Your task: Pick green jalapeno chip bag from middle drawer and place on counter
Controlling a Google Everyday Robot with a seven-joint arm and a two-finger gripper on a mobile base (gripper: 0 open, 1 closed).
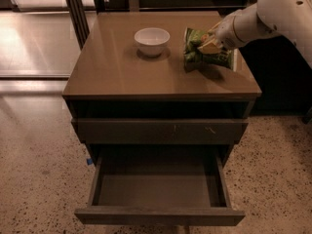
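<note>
The green jalapeno chip bag (207,52) lies crumpled on the right side of the glossy tan counter (117,67), its white end towards the right edge. My gripper (210,44) reaches in from the right on the white arm and is opening at the top of the bag, which rests on the counter. The middle drawer (158,184) is pulled wide open at the bottom of the cabinet, and its smooth grey inside holds nothing.
A white bowl (152,40) stands on the counter left of the bag. A closed drawer front with pale scratches (161,130) sits above the open drawer. Speckled floor surrounds the cabinet. A dark metal post (75,9) stands at the back left.
</note>
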